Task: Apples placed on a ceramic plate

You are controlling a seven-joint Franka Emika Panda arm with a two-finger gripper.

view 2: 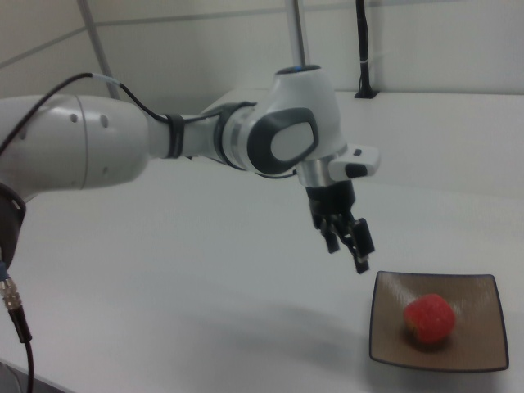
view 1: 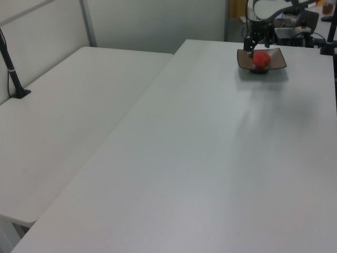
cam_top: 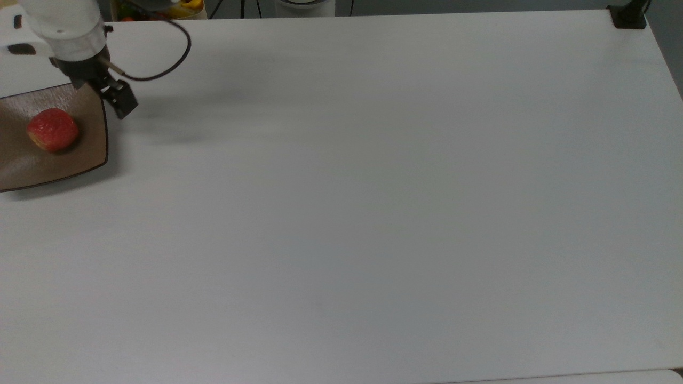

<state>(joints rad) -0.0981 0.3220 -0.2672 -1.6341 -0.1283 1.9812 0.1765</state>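
Observation:
The red apple (cam_top: pixel 52 129) lies loose on the brown square ceramic plate (cam_top: pixel 90 114) at the top view's left edge. It sits near the plate's middle in the right view, apple (view 2: pixel 429 318) on plate (view 2: pixel 475 332). My gripper (cam_top: pixel 109 96) hangs open and empty, raised above the plate's far right corner in the top view. In the right view the gripper (view 2: pixel 348 254) is up and to the left of the plate, its jaws apart. The left view puts the apple (view 1: pixel 261 59), plate (view 1: pixel 277 58) and gripper (view 1: pixel 250 47) at the table's far end.
A black cable (cam_top: pixel 173 61) loops from the wrist over the white table (cam_top: pixel 373 213). A black clamp (cam_top: pixel 628 16) sits at the top view's upper right corner. A second white table (view 1: pixel 63 126) with a black post (view 1: pixel 10 68) adjoins in the left view.

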